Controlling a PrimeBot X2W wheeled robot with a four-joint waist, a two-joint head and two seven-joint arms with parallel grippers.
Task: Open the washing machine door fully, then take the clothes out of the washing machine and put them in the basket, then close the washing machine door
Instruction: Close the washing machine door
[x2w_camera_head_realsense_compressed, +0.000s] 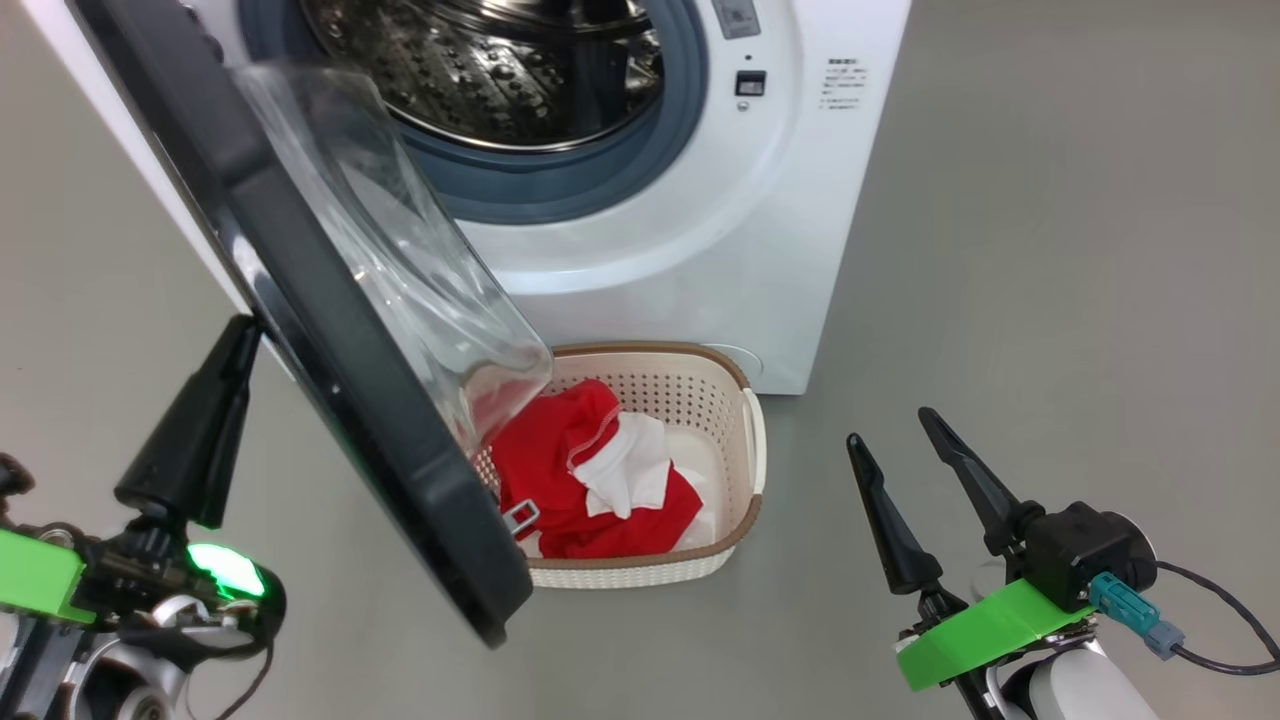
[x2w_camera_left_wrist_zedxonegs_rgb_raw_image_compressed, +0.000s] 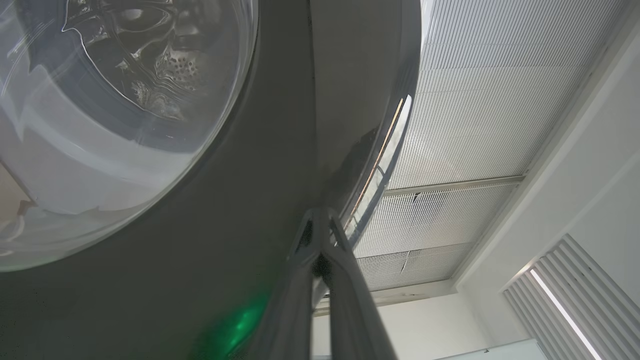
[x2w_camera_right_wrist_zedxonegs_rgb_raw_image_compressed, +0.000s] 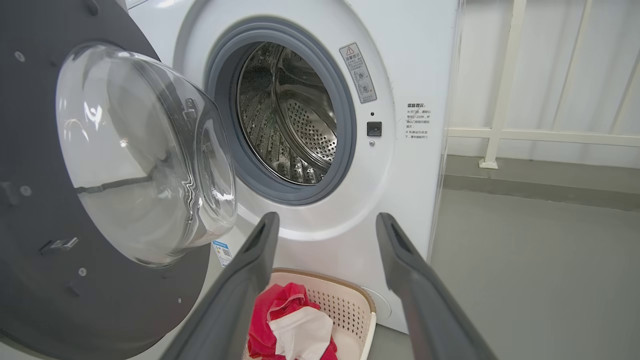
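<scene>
The washing machine (x2w_camera_head_realsense_compressed: 700, 230) stands with its door (x2w_camera_head_realsense_compressed: 340, 360) swung out toward me, the clear glass bowl (x2w_camera_head_realsense_compressed: 400, 230) facing the steel drum (x2w_camera_head_realsense_compressed: 500, 70). No clothes show in the drum (x2w_camera_right_wrist_zedxonegs_rgb_raw_image_compressed: 290, 125). Below the door sits the basket (x2w_camera_head_realsense_compressed: 640, 570), and the red and white clothes (x2w_camera_head_realsense_compressed: 580, 470) lie in it. My left gripper (x2w_camera_head_realsense_compressed: 243, 335) is shut, its tips against the door's outer black rim (x2w_camera_left_wrist_zedxonegs_rgb_raw_image_compressed: 350, 75), seen close in the left wrist view (x2w_camera_left_wrist_zedxonegs_rgb_raw_image_compressed: 320, 215). My right gripper (x2w_camera_head_realsense_compressed: 892, 428) stands open and holds nothing, to the right of the basket (x2w_camera_right_wrist_zedxonegs_rgb_raw_image_compressed: 350, 310).
Grey floor (x2w_camera_head_realsense_compressed: 1050, 300) spreads wide to the right of the machine. A white railing (x2w_camera_right_wrist_zedxonegs_rgb_raw_image_compressed: 500, 100) and a low kerb run along the wall behind it. The door's lower edge overhangs the basket's left side.
</scene>
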